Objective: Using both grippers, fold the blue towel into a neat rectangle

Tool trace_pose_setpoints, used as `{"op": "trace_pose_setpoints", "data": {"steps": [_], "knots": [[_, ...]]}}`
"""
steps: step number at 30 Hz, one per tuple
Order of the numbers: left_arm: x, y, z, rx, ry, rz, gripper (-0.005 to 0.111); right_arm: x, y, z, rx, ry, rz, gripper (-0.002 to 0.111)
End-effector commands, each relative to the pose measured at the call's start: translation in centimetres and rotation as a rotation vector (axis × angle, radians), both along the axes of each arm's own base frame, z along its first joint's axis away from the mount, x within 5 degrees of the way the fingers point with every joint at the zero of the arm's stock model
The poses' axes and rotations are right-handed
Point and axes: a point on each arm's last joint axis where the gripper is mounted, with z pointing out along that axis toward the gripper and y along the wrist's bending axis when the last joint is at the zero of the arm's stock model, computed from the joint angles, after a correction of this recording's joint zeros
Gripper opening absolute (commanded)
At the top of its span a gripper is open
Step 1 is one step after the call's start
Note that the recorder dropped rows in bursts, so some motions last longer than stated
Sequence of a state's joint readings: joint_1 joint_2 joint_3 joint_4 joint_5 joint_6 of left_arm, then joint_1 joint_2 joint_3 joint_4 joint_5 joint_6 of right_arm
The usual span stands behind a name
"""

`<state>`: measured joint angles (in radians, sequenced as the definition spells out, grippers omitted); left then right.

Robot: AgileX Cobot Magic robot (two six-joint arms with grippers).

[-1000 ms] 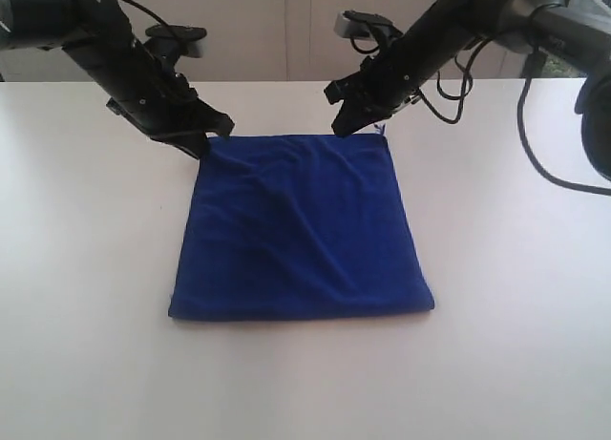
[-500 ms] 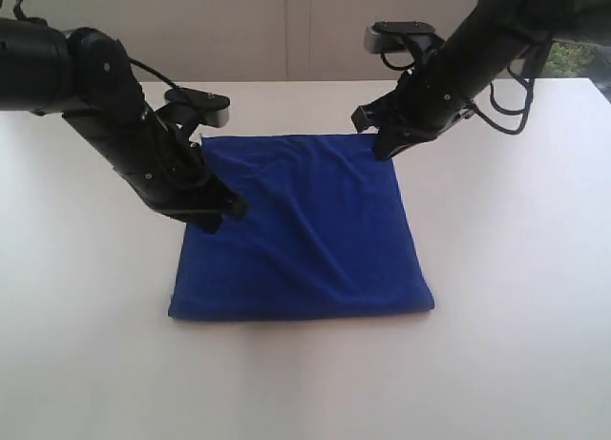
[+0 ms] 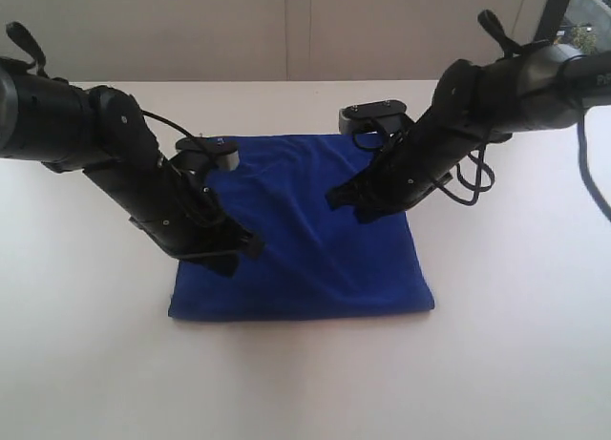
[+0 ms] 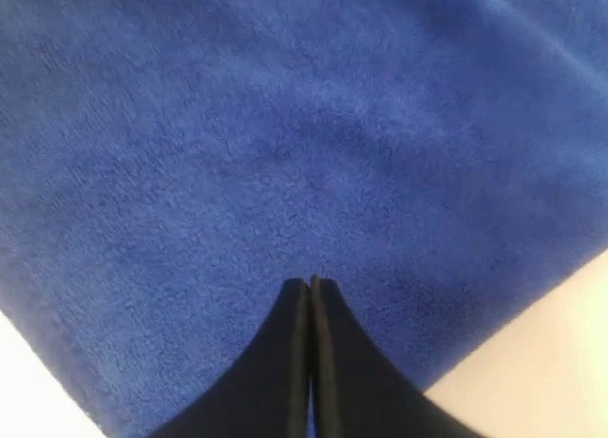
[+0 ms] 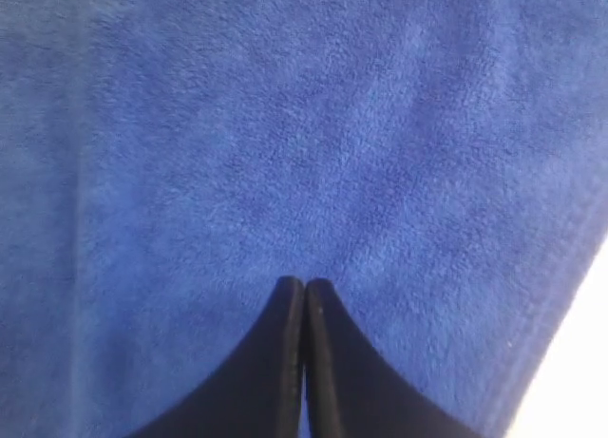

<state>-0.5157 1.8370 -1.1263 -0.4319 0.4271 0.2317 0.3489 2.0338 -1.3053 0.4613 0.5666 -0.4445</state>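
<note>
**Item 1, cloth.** The blue towel [image 3: 315,254] lies spread on the white table [image 3: 506,354] and is approx. square. Soft creases run across its middle. Its edges are fairly straight, w/ bare table showing beyond all four sides. No. of layers: cannot tell.

**Item 2, left gripper [image 3: 229,261].**
- Jaws are together. In the left wrist view the fingertips [image 4: 294,310] meet w/ nothing seen between them.
- The tip sits inboard of the towel's edge on the left arm's side, closer to the towel's near corner than its far one.
- The tip is low over the pile. Contact w/ the cloth cannot be confirmed.

**Item 3, right gripper [image 3: 351,207].**
- Jaws are together, tips meeting, no cloth seen pinched between them.
- It is over the towel's right half, approx. midway between the far and near edges and inboard of the hem [image 5: 560,295] on that side.
- Contact w/ the cloth again cannot be told.

**Item 4, arms.** The left arm [image 3: 105,163] and right arm [image 3: 496,106] both slant down toward the towel from its outer sides.
</note>
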Motion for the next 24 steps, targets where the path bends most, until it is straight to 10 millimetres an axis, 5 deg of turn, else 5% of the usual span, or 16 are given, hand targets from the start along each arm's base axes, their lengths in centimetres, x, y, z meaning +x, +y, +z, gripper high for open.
{"op": "trace_pose_setpoints", "data": {"steps": [1,6,24], "knots": [[-0.6,-0.1,-1.5,0.018,0.056,-0.008,0.000,0.2,0.1,-0.9,0.001,-0.003,-0.020,0.000],[-0.6,0.0,-2.9,0.039,0.080,-0.004,0.000,0.3,0.1,-1.6,-0.006,0.013,-0.020,0.000],[-0.7,0.1,-2.9,0.049,0.085,-0.016,0.000,0.5,-0.9,-2.4,-0.100,0.020,-0.084,0.000]]}}
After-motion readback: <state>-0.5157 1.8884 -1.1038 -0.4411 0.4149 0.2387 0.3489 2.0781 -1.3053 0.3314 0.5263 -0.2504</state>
